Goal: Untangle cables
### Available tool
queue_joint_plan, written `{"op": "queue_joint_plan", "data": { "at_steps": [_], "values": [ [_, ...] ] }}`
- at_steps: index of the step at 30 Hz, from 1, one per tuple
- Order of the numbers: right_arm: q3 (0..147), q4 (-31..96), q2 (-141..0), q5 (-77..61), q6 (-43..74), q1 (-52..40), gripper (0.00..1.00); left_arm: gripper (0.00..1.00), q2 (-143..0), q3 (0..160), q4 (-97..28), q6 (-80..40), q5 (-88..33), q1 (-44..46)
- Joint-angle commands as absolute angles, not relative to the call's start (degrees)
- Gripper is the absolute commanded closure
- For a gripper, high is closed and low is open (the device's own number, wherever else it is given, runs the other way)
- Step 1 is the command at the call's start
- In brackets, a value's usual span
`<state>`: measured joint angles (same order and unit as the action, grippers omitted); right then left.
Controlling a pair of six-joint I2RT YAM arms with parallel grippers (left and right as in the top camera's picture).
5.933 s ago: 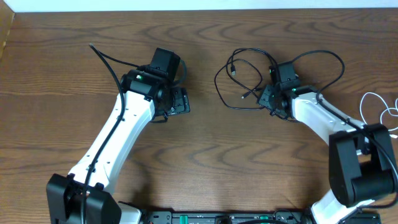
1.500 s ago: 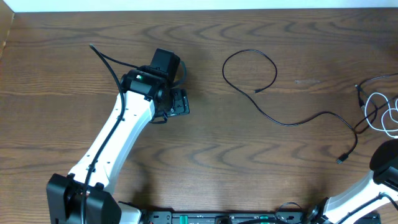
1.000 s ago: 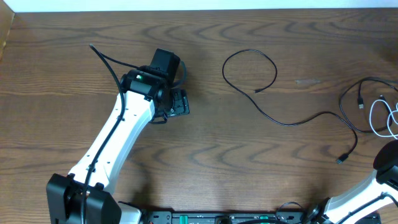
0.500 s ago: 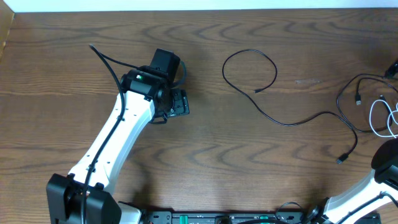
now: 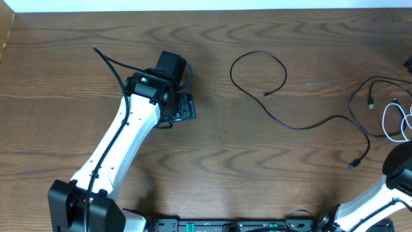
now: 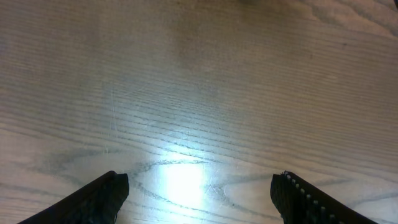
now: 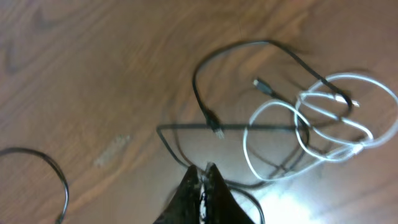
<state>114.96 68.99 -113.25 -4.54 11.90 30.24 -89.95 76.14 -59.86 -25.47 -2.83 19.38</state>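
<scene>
Table (image 5: 206,161) status, big to small. Left arm (image 5: 122,135) sits mid-left. Left pincer (image 5: 185,106) is wide open over bare wood, nothing between the fingers, no cable near it.

Long black cable (image 5: 302,127) lies mid-table: one loose loop at the far end, tail running toward the right edge. Looks mostly freed. Can't tell whether the tail crosses the black loop there.

Knot is at the right edge. White cable (image 7: 329,121) lies in overlapping loops, and second black cable (image 7: 196,93) arcs over them, its plug (image 7: 216,129) just beside the white.

Right pincer (image 7: 205,183) hovers above that cluster, fingers pressed together. No cord visible between them, so I read it as empty.

Step in hand, my read: splitting second black from white. Next move needs the right pincer to open, drop onto the black cord near the plug where it's clear of white, and draw it left. Risk: white drags along.
</scene>
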Motion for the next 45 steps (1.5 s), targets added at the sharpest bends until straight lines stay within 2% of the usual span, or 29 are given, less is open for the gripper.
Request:
{"op": "queue_joint_plan", "data": {
  "at_steps": [1, 5, 10, 14, 21, 25, 30, 33, 41, 45],
  "values": [
    [109.75, 64.40, -113.58, -4.67, 11.64, 29.91, 0.99, 0.21, -90.24, 75.88, -60.23, -25.80, -2.33, 19.25],
    [101.75, 57.67, -113.58, -2.39, 11.68, 29.98, 0.99, 0.21, -90.24, 75.88, -60.23, -25.80, -2.33, 19.25],
    [89.41, 49.41, -113.58, 7.14, 12.53, 30.30, 0.99, 0.21, -90.24, 75.88, -60.23, -25.80, -2.33, 19.25],
    [82.94, 47.33, -113.58, 10.31, 18.46, 31.57, 0.99, 0.21, -90.24, 75.88, -60.20, -25.78, -2.33, 19.25],
    [86.24, 47.77, -112.73, 0.73, 16.60, 32.60, 0.99, 0.21, -90.24, 75.88, -60.66, -25.78, -2.31, 19.25],
    [92.31, 49.63, -110.56, 0.71, 16.93, 33.01, 0.99, 0.21, -90.24, 75.88, -61.08, -25.78, -2.31, 19.25],
    [96.75, 52.07, -106.15, 1.06, 30.50, 36.23, 0.99, 0.21, -90.24, 75.88, -61.54, -25.78, -2.31, 19.25],
    [96.75, 51.70, -103.63, 1.08, 33.87, 38.04, 0.99, 0.21, -90.24, 75.88, -61.52, -25.78, -2.31, 19.25],
    [96.73, 51.33, -101.71, 1.89, 33.50, 40.93, 0.99, 0.21, -90.24, 75.88, -61.49, -25.78, -2.31, 19.25],
    [96.55, 50.72, -102.26, 1.54, 28.71, 39.97, 0.99, 0.21, -90.24, 75.88, -61.47, -25.78, -2.31, 19.25]
  ]
}}
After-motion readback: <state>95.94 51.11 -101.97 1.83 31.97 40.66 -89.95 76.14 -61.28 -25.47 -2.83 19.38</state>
